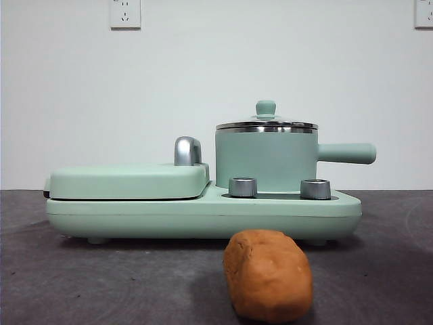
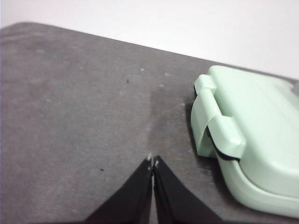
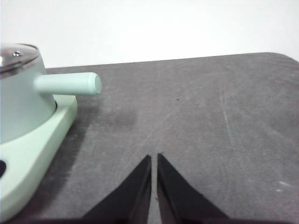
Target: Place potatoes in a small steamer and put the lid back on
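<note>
An orange-brown potato [image 1: 268, 274] lies on the dark table, close to the front camera, in front of the appliance. The mint-green small steamer [image 1: 266, 161] stands on the right half of the appliance, its straight handle [image 1: 346, 153] pointing right. The glass lid [image 1: 266, 124] with its green knob sits on the pot. In the right wrist view the pot [image 3: 18, 100] and handle [image 3: 70, 84] show; my right gripper [image 3: 154, 156] hangs shut over bare table beside them. My left gripper [image 2: 153, 161] is shut and empty, near the appliance's griddle end [image 2: 247, 135]. Neither gripper shows in the front view.
The mint-green appliance base [image 1: 203, 213] carries a flat griddle cover [image 1: 128, 180] with a chrome handle [image 1: 188, 150] on its left half and two steel dials [image 1: 243, 187] at the front. Dark table surface runs on both sides. A white wall stands behind.
</note>
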Robot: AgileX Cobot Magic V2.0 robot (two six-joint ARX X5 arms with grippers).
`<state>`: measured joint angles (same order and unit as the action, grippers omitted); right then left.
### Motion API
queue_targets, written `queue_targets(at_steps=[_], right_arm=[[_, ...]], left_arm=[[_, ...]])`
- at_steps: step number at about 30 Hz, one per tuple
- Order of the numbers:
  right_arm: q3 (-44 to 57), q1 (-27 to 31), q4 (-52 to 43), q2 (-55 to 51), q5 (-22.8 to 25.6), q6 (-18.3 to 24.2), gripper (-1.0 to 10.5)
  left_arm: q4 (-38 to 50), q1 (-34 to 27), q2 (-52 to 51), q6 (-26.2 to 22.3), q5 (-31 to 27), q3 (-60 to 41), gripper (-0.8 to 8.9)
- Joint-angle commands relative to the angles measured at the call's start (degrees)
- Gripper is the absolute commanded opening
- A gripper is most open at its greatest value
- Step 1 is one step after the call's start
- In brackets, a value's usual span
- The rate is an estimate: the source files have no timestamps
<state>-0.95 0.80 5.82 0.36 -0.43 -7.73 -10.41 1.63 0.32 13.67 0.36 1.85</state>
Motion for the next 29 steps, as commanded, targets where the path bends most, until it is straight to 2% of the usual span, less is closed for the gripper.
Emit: queue_targets(at_steps=[1, 4, 6, 10, 15, 18, 23, 29], right_arm=[[0.1, 0.0, -1.4, -0.2, -1.4, -7.7, 0.2], [-1.0, -0.1, -1.3, -0.2, -7.1, -11.5, 0.2], [-2.6, -0.2, -0.9, -0.1, -9.2, -13.8, 0.2], [-6.7, -0.2, 0.1, 0.5, -10.5, -19.1, 0.2], [-14.1, -0.2, 5.0, 3.5, -14.8, -22.0, 0.2], [-19.1, -0.2, 8.3, 6.6, -19.3, -21.7, 0.2], [-27.8, -0.2, 14.3, 12.9, -28.9, -19.0, 0.2], [-38.4, -0.2, 22.1, 20.7, -34.3, -12.7, 0.2]], left_arm=[[-0.3, -0.1, -0.1, 4.6, 2.4, -0.8, 0.06], [-0.2, 0.2, -0.1, 5.3, 8.1, 0.8, 0.06], [-0.1, 0.7, -0.1, 5.6, 11.1, 2.8, 0.06], [-0.5, 1.8, 0.5, 7.0, 11.9, 7.9, 0.06], [-3.5, 2.7, 4.1, 7.0, 12.0, 15.9, 0.06], [-5.3, 3.0, 7.9, 6.5, 13.1, 21.2, 0.06], [-5.5, 3.0, 16.2, 6.3, 19.3, 29.9, 0.06], [-7.7, 3.0, 26.6, 6.3, 26.7, 39.7, 0.06]])
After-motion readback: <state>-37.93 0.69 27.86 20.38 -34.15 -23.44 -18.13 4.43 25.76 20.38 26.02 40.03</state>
